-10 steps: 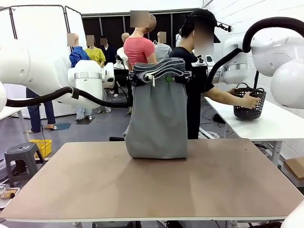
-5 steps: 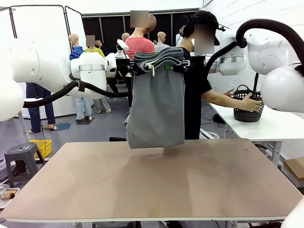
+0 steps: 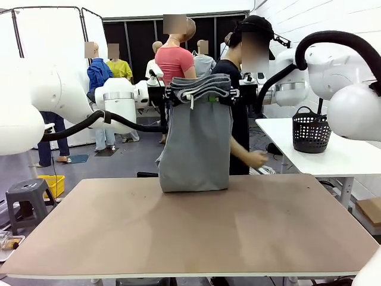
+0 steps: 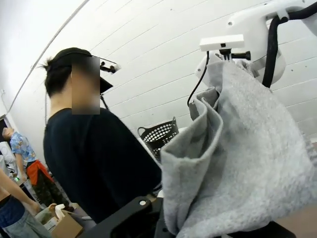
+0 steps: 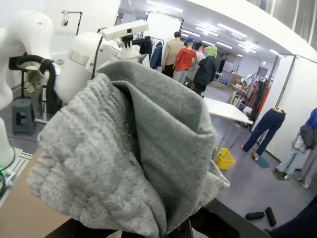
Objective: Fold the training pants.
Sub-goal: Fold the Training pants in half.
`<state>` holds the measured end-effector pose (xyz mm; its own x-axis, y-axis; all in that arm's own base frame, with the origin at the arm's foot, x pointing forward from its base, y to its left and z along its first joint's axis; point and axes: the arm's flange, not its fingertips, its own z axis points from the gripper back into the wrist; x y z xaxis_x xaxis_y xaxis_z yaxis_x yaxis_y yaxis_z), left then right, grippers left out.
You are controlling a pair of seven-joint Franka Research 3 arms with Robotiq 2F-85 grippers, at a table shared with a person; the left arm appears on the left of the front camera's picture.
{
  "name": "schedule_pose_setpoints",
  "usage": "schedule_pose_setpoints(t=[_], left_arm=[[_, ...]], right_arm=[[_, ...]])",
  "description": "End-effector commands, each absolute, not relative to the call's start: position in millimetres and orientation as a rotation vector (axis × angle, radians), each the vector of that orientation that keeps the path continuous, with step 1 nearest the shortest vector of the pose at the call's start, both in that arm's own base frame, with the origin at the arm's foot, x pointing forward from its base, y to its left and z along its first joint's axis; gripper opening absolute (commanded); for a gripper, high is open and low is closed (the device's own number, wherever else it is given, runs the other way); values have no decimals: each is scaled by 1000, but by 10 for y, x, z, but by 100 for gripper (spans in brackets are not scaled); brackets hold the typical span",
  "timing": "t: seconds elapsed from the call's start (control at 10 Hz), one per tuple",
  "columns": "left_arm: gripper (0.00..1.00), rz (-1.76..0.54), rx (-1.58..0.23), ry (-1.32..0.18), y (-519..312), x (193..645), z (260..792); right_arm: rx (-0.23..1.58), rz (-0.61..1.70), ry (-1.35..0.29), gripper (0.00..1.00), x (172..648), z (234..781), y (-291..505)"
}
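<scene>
Hanging doubled over from both hands, the training pants (image 3: 196, 143) are held by the gathered waistband (image 3: 199, 88) above the far edge of the bench (image 3: 190, 232), with the fold at the bottom brushing or just meeting its surface. The left hand (image 3: 167, 97) is clamped on the waistband's left end and the right hand (image 3: 233, 95) on its right end, so the fabric falls flat between them, presumably to let gravity smooth the doubled legs before they are laid down for further folding. The left wrist view shows bunched grey cloth (image 4: 233, 163) pinched at the fingers; the right wrist view shows the same (image 5: 124, 153). Behind the pants stands a person in black (image 3: 241, 119), one hand (image 3: 258, 159) lowered near the bench's far edge. A black basket (image 3: 311, 130) sits on a white side table (image 3: 333, 156), right of the pants.
</scene>
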<state>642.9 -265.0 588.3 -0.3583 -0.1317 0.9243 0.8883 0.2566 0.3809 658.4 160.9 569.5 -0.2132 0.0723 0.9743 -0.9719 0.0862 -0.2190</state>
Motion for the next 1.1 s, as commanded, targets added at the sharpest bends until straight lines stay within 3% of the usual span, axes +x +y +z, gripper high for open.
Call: schedule_pose_setpoints(t=[0.0,0.5,1.0], left_arm=[[0,-1275,-833,-1562,-2521,6322,5833],[0,-1212,-945,-1177,-2329,5597,5292],[0,-1080,-1118,-1091,-2228,4935,4546]], right_arm=[[983,1310,-1330,0,6261,5515,1487],[1175,1152,-989,0,5748,5043,1470],[1271,1059,-833,0,5073,4361,1385]])
